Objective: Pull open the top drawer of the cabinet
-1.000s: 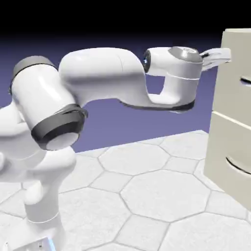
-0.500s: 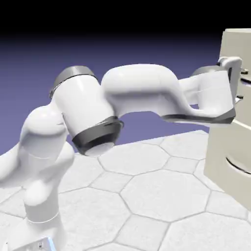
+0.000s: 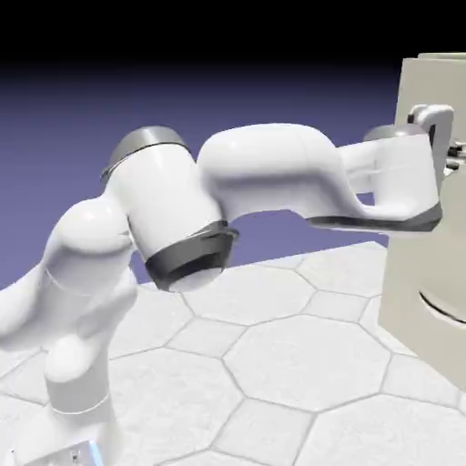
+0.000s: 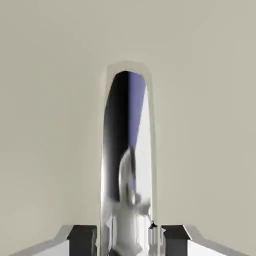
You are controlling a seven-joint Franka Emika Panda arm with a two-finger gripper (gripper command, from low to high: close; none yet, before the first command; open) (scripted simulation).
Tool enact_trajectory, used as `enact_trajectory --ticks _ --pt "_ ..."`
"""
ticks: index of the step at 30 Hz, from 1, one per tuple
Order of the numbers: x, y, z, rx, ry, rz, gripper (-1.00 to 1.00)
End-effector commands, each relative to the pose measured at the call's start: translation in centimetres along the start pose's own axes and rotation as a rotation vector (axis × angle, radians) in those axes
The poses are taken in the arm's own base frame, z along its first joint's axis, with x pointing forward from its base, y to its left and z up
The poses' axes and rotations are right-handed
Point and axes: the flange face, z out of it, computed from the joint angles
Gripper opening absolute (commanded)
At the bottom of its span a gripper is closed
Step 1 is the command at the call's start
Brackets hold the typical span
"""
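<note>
The gripper (image 4: 128, 239) is clamped on the shiny dark-and-silver bar handle (image 4: 127, 165) of the top drawer (image 4: 55, 110), its flat cream-beige front filling the hand view. In the exterior view the cabinet (image 3: 411, 291) stands at three o'clock on a white tiled floor (image 3: 273, 364), blue-violet backdrop (image 3: 73, 118) beyond at twelve.

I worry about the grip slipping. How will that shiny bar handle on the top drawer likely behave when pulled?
The bar handle mirrors its surroundings like polished metal, so it is probably smooth and slippery. It looks thin but stiff, unlikely to flex. The gripper has its fingers on both sides of it, which should help against the top drawer resisting.
</note>
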Motion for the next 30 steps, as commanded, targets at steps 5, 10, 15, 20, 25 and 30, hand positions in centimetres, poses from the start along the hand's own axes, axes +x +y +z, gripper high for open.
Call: enact_trajectory --ticks 5,10,15,20,25,30 --pt "0.0 0.0 -4.0 0.0 0.0 0.0 -1.0" --pt "0.0 0.0 -8.2 0.0 0.0 0.0 -1.0" --pt "0.0 0.0 -12.6 0.0 0.0 0.0 -1.0" --pt "0.0 0.0 -17.5 0.0 0.0 0.0 -1.0" --pt "0.0 0.0 -22.6 0.0 0.0 0.0 -1.0" --pt "0.0 -0.1 -25.5 -0.001 0.0 0.002 1.0"
